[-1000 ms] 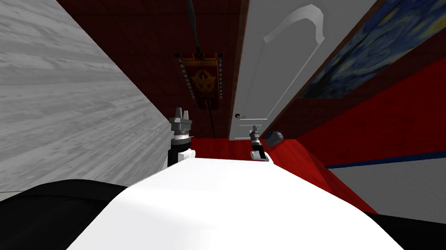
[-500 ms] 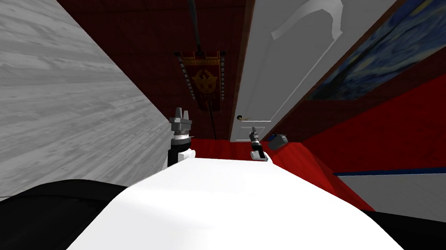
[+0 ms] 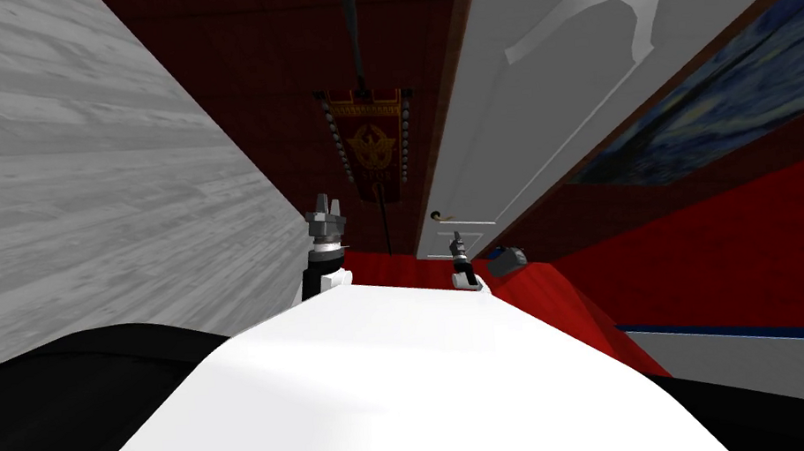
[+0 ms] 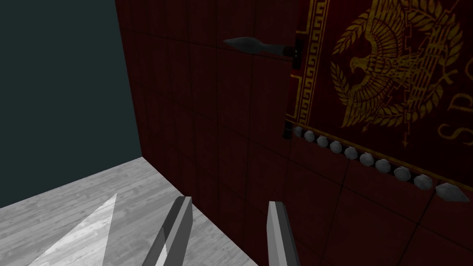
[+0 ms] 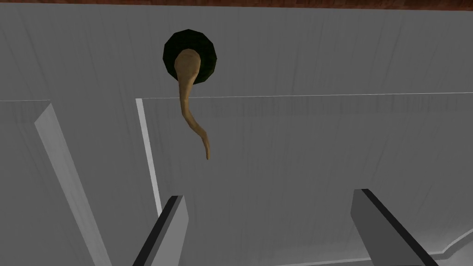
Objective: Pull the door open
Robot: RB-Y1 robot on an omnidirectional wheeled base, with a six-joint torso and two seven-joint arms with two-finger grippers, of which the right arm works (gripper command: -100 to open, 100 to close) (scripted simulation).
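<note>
Head camera looks steeply down and forward; right wrist camera faces the door point(image 3: 509, 131) closely; both share its handle point(image 5: 191, 101).

Closing in on the door handle

The whole head view shifts with my own move forward: the white door point(image 3: 517, 122) looms larger, and its handle point(image 3: 438, 217) sits nearer to the right gripper point(image 3: 457, 239) than a second ago, though not touching. The painting point(image 3: 719, 108) and the small grey box point(image 3: 507, 261) slide further out from the handle, away from the red banner point(image 3: 371, 145).
</note>
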